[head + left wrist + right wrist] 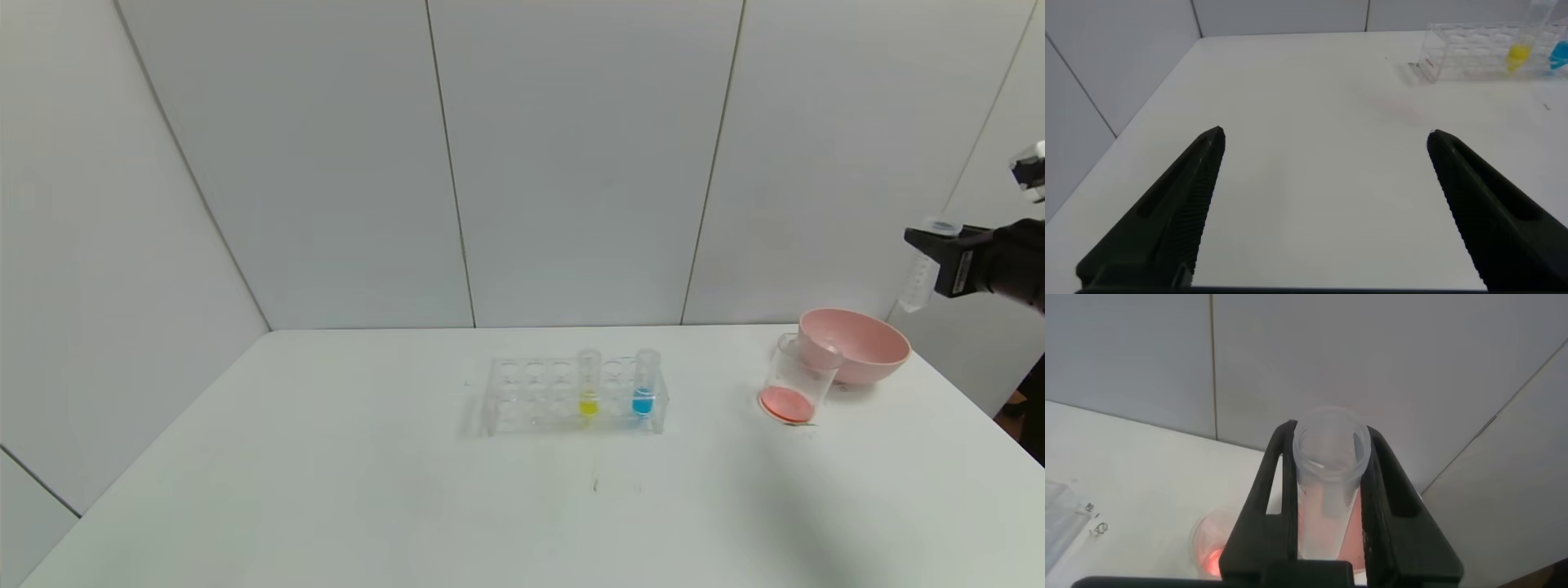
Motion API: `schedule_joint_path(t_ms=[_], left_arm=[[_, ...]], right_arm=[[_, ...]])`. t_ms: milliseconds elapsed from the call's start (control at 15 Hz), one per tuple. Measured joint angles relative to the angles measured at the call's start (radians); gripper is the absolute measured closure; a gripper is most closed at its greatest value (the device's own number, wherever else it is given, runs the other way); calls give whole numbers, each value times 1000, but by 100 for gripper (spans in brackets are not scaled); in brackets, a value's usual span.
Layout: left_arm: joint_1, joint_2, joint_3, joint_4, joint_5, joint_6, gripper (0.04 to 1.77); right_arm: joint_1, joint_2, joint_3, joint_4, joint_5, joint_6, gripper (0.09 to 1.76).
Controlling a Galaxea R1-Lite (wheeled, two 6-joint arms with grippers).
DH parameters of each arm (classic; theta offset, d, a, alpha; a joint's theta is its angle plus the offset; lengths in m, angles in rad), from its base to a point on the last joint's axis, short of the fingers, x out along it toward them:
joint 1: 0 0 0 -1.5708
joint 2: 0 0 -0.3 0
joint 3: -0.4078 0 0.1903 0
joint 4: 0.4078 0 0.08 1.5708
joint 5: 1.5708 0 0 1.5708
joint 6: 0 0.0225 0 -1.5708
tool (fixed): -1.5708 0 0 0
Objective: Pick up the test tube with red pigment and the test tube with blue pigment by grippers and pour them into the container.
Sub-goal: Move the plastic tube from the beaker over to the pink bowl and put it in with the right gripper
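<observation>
My right gripper (927, 237) hangs high at the far right, above and beyond the pink bowl, shut on a clear rimmed test tube (918, 286). In the right wrist view the gripper (1328, 433) clamps the tube (1327, 482) just under its rim, and I see no liquid in it. The container (796, 380), a small clear beaker, stands against the bowl with orange-red liquid in its bottom; it also shows as the container (1212, 543) below the gripper. The test tube with blue pigment (644, 384) stands upright in the rack. My left gripper (1324, 135) is open over bare table.
A clear tube rack (531, 396) sits mid-table and also holds a yellow-liquid tube (589, 384). The pink bowl (857, 343) stands at the table's back right, near the edge. The rack (1470, 49) lies well beyond the left gripper.
</observation>
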Motion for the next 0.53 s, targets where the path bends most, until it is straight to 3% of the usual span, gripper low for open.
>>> schedule_joint_path(t_ms=[200,533], left_arm=[[0,0,0,0,0,0,5],[0,0,0,0,0,0,5]], right_arm=[[4,-50,158,-98,1,199,135],[-3,-17,163,-111,-4,212,135]])
